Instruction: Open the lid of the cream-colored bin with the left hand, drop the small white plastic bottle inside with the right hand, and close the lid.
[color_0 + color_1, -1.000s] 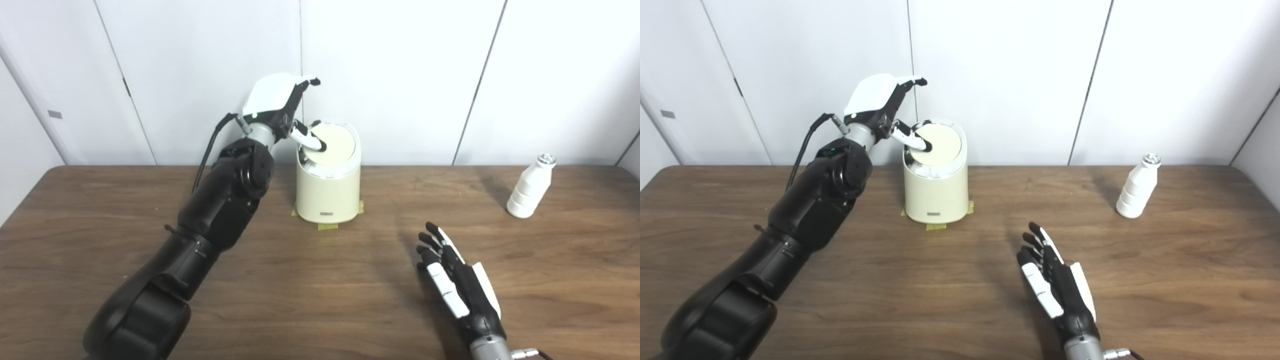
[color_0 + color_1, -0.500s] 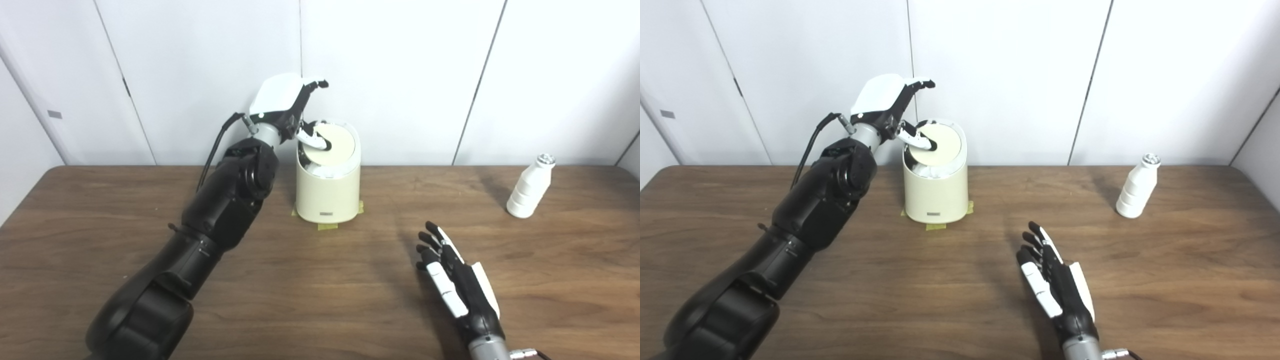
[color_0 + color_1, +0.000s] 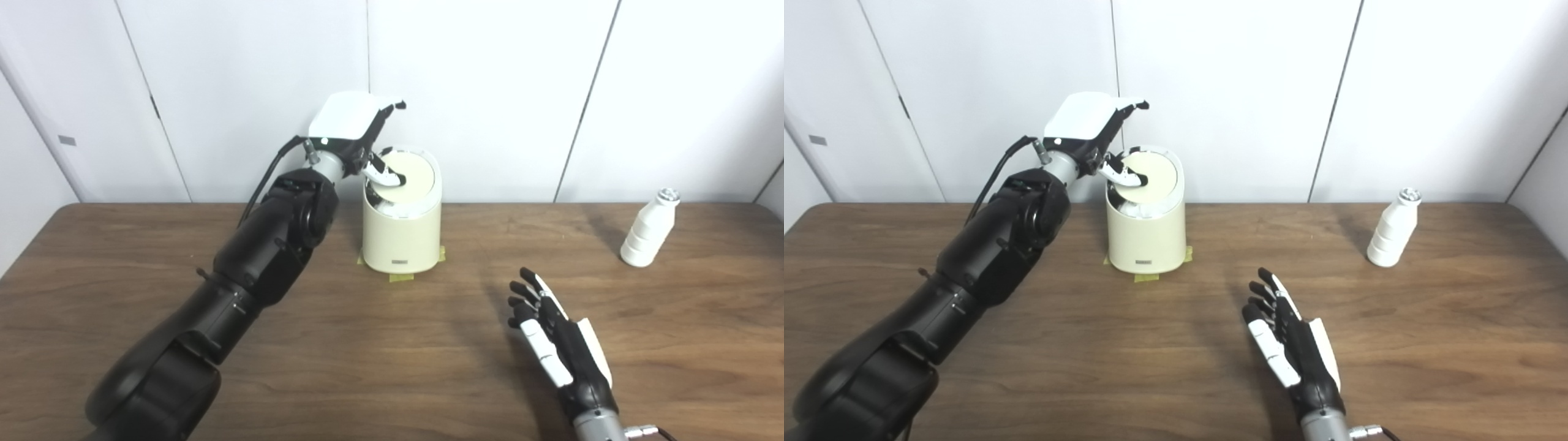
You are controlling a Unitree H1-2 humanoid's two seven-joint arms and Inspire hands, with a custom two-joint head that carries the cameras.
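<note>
The cream-colored bin (image 3: 401,236) stands at the back middle of the table on yellow tape. Its round lid (image 3: 411,176) is tilted, its near-left edge pushed down so a gap into the bin shows there. My left hand (image 3: 361,131) hovers at the bin's upper left; its thumb lies on the lid's left part and its fingers (image 3: 392,105) stretch out above the lid, apart from it. The small white plastic bottle (image 3: 648,231) stands upright at the far right. My right hand (image 3: 554,343) is open low over the table, fingers spread, well short of the bottle.
The brown wooden table (image 3: 392,343) runs the full width of the view. White wall panels (image 3: 490,92) stand close behind the bin and bottle. Strips of yellow tape (image 3: 401,277) mark the bin's base.
My left hand has turned flatter and shifted a little right over the bin, its thumb staying on the tilted lid. My right hand has edged slightly forward.
</note>
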